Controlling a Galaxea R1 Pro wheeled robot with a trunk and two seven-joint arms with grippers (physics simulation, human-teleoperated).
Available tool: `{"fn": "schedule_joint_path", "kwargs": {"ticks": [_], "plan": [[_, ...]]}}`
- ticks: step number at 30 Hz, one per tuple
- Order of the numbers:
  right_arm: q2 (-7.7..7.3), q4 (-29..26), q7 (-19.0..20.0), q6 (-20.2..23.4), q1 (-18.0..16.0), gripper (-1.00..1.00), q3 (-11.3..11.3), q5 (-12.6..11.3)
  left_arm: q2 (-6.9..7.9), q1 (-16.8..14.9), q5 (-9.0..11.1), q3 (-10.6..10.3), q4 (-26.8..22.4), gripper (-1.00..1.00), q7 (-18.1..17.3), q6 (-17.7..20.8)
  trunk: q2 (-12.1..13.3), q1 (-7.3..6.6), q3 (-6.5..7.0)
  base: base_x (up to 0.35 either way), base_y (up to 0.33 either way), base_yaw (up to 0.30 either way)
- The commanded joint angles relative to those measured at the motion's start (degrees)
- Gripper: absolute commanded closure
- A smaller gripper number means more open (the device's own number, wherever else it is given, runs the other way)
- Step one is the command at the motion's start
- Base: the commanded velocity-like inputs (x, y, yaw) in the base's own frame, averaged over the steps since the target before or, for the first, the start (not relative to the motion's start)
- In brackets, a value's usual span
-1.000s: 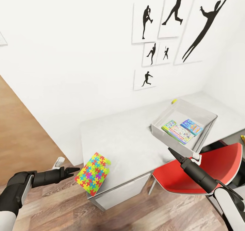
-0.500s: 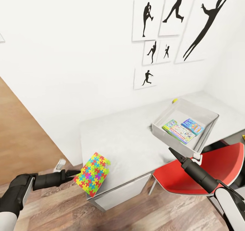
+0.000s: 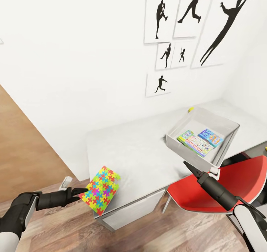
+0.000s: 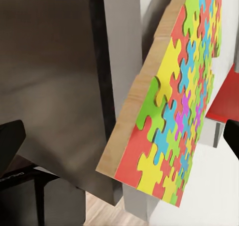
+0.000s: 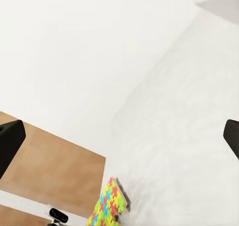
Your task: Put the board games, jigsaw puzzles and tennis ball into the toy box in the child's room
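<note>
Head view: one jigsaw puzzle lies at the near left corner of the table, overhanging the edge, its long axis running from about 7 to 1 o'clock. The left gripper sits at the puzzle's 9 o'clock, jaws spread wide, holding nothing; its dark fingertip is at the puzzle's edge, but I cannot tell if it touches. Compared with a second ago, this gripper sits lower and its tip closer to the puzzle. The toy box stands at the table's 2 o'clock with three flat game boxes inside. The right gripper hovers over a red chair near the box's front wall; its fingers are parted and empty.
</note>
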Motion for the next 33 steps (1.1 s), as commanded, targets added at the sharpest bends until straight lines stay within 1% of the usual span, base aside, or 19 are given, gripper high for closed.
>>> {"fn": "schedule_joint_path", "kwargs": {"ticks": [1,25,26,33], "plan": [[0.01,0.0,0.0,0.5,0.0,-1.00,0.0,-0.4,-0.04,0.0,-0.5,0.2,0.0,-1.00,-0.5,0.5,-0.1,0.01,-0.06,0.000,0.000,0.000],[0.14,0.0,-0.1,0.5,0.0,-1.00,0.2,-0.4,-0.13,0.0,-0.6,0.1,0.0,-1.00,-0.8,0.4,-0.1,0.01,-0.06,-0.011,-0.006,0.000],[0.14,0.0,-0.1,0.5,0.0,-1.00,0.2,-0.4,-0.13,0.0,-0.6,0.1,0.0,1.00,-0.8,0.4,-0.1,0.01,-0.06,-0.005,-0.004,0.000],[0.15,0.0,-0.2,0.4,0.0,-1.00,0.3,-0.4,-0.08,0.0,-0.5,0.2,0.0,1.00,-0.9,0.3,-0.1,0.01,-0.06,-0.001,-0.001,0.000]]}}
